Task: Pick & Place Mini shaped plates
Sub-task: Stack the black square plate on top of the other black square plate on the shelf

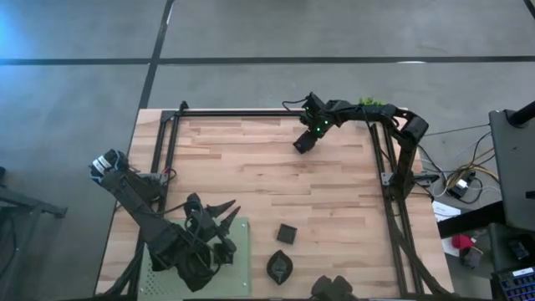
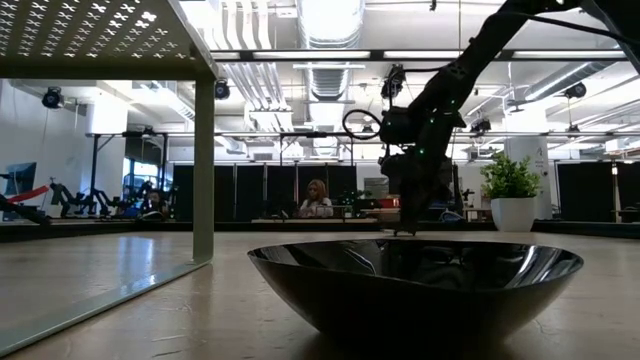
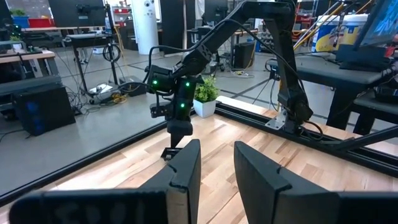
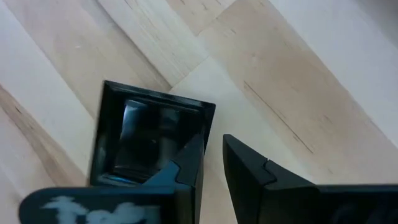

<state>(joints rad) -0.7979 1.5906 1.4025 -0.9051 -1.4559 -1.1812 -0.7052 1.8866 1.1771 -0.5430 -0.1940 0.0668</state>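
A square black mini plate (image 4: 149,134) lies flat on the wooden table at its far side, seen small in the left wrist view (image 3: 168,153). My right gripper (image 4: 212,140) (image 1: 303,144) points steeply down at the plate's edge, its fingers close together. Three more mini plates rest near the front edge: a square one (image 1: 287,233), a leaf-like one (image 1: 279,266) and a flower-like one (image 2: 415,285). My left gripper (image 3: 217,149) (image 1: 221,211) hangs open above the green metal stand, holding nothing. My right gripper is slightly open at one side wall of the square plate, close to a corner (image 4: 210,119). One finger (image 4: 189,158) stands over the plate's hollow and the other (image 4: 239,155) outside it. The fingers come from above, slanting. The plate's underside lies on the table.
A black frame rail (image 1: 267,112) runs along the far edge and down both sides (image 1: 393,209). A small potted plant (image 2: 510,190) stands at the far right corner. Bare wood (image 1: 251,167) lies between the two arms. A metal post (image 2: 204,170) stands left in the low view.
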